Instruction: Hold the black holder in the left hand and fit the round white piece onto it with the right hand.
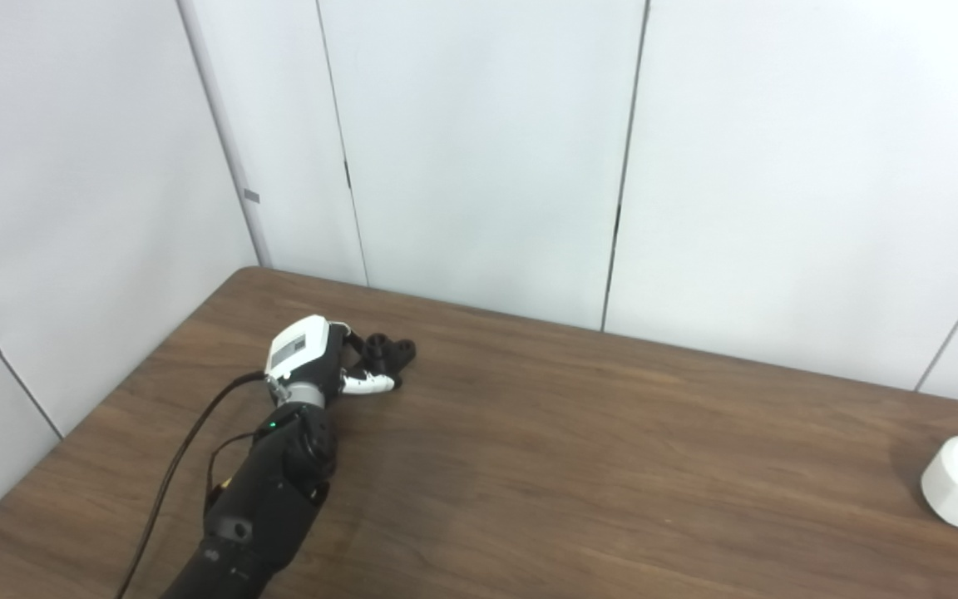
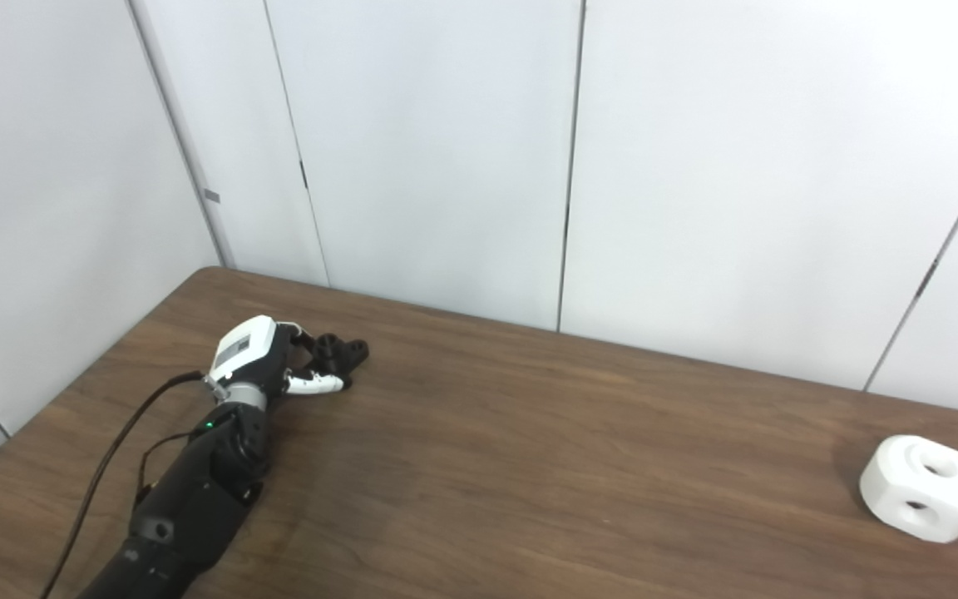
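Left hand [image 1: 313, 358] at the far left of the tabletop [image 1: 579, 466], fingers curled around the black holder [image 1: 387, 351], which rests on the wood; whether the grasp is firm I cannot tell. Right hand out of view. Round white piece [image 2: 924, 488] sits well apart at the near right edge.

Risks: holder looks small and partly enclosed, so it may slip or rotate on lifting. A skewed holder would misalign the fit.

A brown wooden table [image 2: 529, 466] bears a black holder [image 2: 344, 353] and, far right, a round white piece [image 2: 924, 488].
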You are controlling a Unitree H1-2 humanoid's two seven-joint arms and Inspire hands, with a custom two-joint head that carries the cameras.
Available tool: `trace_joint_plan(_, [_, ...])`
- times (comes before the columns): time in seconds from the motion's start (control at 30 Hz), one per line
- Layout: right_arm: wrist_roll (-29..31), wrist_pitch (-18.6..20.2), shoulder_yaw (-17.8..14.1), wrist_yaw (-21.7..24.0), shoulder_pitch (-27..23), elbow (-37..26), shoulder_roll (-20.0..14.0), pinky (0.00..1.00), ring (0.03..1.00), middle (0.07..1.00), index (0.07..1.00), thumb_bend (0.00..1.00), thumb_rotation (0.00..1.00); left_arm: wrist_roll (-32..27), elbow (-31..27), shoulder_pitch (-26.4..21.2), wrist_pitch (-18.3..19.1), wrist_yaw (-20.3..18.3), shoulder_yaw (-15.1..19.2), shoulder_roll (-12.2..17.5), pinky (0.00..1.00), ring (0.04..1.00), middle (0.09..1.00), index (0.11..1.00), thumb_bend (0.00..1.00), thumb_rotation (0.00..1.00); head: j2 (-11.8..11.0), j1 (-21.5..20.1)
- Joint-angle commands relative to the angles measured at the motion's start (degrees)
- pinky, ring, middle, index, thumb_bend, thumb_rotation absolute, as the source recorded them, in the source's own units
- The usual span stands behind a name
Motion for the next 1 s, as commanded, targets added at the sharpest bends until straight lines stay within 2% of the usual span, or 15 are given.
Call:
trace_joint_plan(0.0, [-0.07, -0.84, -0.57, -0.37, 0.00, -2.40, -0.45, 1.00, 1.000, 0.980, 0.953, 0.54, 1.00, -0.03, -1.67, -1.45, -0.25, 1.80, 0.35, 1.31, 0.92, 0.872, 0.805, 0.632, 0.75, 0.25, 0.09, -0.09])
trace_joint_plan(0.2, [0.03, -1.10, -0.53, -0.21, 0.12, -2.63, -0.48, 1.00, 1.000, 0.979, 0.957, 0.52, 1.00, -1.02, -1.22, -1.51, -0.96, 2.41, 0.63, 1.24, 0.91, 0.861, 0.793, 0.593, 0.73, 0.20, 0.27, -0.25])
trace_joint_plan(0.23, [-0.01, -1.08, -0.52, -0.20, 0.13, -2.64, -0.51, 1.00, 1.000, 0.980, 0.958, 0.52, 1.00, -1.41, -1.24, -1.49, -1.20, 2.54, 0.76, 1.20, 0.91, 0.859, 0.787, 0.543, 0.63, 0.14, 0.27, -0.25])
trace_joint_plan(0.27, [0.06, -1.15, -0.52, -0.13, 0.10, -2.64, -0.56, 1.00, 1.000, 0.980, 0.959, 0.52, 1.00, -1.93, -1.25, -1.45, -1.55, 2.87, 1.02, 1.09, 0.91, 0.859, 0.784, 0.518, 0.57, 0.11, 0.25, -0.37])
trace_joint_plan(0.33, [0.18, -1.11, -0.54, -0.11, 0.06, -2.79, -0.57, 1.00, 1.000, 0.982, 0.960, 0.52, 1.00, -2.52, -1.20, -1.39, -2.02, 3.44, 1.19, 1.01, 0.90, 0.849, 0.761, 0.492, 0.53, 0.08, 0.27, -0.40])
trace_joint_plan(0.57, [0.30, -0.49, -0.80, -0.37, 0.32, -3.37, -0.54, 1.00, 1.000, 0.981, 0.960, 0.55, 1.00, -4.07, -0.99, -1.21, -2.71, 4.77, 1.12, 0.85, 0.89, 0.852, 0.756, 0.483, 0.52, 0.05, 0.39, -0.51])
trace_joint_plan(0.97, [0.31, 0.60, -1.02, -0.36, 0.43, -4.21, -0.57, 1.00, 1.000, 0.985, 0.963, 0.56, 1.00, -4.45, -1.20, -1.22, -2.74, 4.91, 0.52, 0.90, 0.85, 0.850, 0.761, 0.483, 0.52, 0.05, 0.47, -0.68])
